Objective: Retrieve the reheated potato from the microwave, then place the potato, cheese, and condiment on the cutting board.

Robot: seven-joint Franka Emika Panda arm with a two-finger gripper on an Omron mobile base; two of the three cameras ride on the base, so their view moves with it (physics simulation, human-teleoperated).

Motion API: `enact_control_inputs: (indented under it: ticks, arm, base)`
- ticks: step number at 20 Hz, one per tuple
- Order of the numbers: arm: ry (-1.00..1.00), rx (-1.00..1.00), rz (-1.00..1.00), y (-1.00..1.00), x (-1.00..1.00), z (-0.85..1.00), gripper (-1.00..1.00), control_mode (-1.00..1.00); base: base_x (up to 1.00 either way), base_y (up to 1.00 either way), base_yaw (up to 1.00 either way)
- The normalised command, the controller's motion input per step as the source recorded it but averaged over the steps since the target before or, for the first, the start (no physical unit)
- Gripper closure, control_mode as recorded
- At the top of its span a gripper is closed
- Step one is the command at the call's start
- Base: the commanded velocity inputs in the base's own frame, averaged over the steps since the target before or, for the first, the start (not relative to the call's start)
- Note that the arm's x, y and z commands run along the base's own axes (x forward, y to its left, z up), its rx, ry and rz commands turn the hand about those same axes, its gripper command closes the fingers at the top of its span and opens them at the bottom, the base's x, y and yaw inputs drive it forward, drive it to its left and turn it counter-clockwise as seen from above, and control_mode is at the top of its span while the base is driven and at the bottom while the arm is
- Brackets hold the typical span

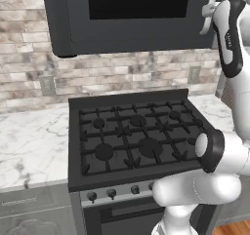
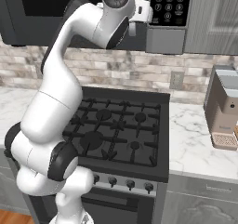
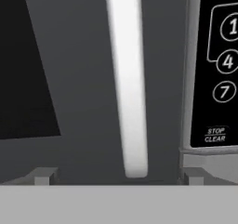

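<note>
**A:** Right in front of your hand camera you have the microwave point(image 3: 83, 79), its dark grey door taking up most of what you see. It hangs above the stove point(image 1: 136, 136), door shut, so the potato, by my judgement, is inside it and hidden from you.

**B:** And the handle?

**A:** You see the handle point(image 3: 126, 79) as a long silver bar running down the door, just left of the keypad point(image 3: 218, 65) on the microwave's right side. In the left base view the same handle sits at the microwave's right edge, with your wrist right beside it.

**B:** What are the fingers doing?

**A:** Your gripper point(image 3: 118, 176) stands fully spread and holds nothing. One fingertip rises on each side of the handle's lower end, so the bar lies between them, not yet touched as far as you can tell.

**B:** How do I do this step well?

**A:** Push forward until the bar sits deep between the pads, keep it centred, then close. The bar looks smooth and rounded, so a shallow pinch near its tip could slip off; I'd move a little further up it first. Pull along the door's swing, hinged on the microwave's far side from the keypad, rather than straight back. Keep clear of the keypad buttons.
</note>
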Motion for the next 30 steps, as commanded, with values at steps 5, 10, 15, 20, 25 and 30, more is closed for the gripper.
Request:
enact_control_inputs:
  ticks: [5,10,15,20,25,30]
  arm:
    - [0.0,0.02,0.0,0.0,0.49,-0.07,-1.0,-1.0]
    - [0.0,0.06,0.04,-0.02,0.47,-0.02,-1.0,-1.0]
    - [0.0,0.04,0.06,0.0,0.42,0.0,-1.0,-1.0]
    - [0.0,0.05,0.09,0.0,0.39,0.0,-1.0,-1.0]
    - [0.0,0.03,0.08,0.01,0.33,-0.04,-1.0,-1.0]
    - [-0.12,0.0,0.0,0.55,0.2,-0.26,1.0,-1.0]
  base:
    - [0.0,0.0,0.0]
    - [0.0,0.0,0.0]
    - [0.0,0.0,0.0]
    - [0.0,0.0,0.0]
    - [0.0,0.0,0.0]
    - [0.0,0.0,0.0]
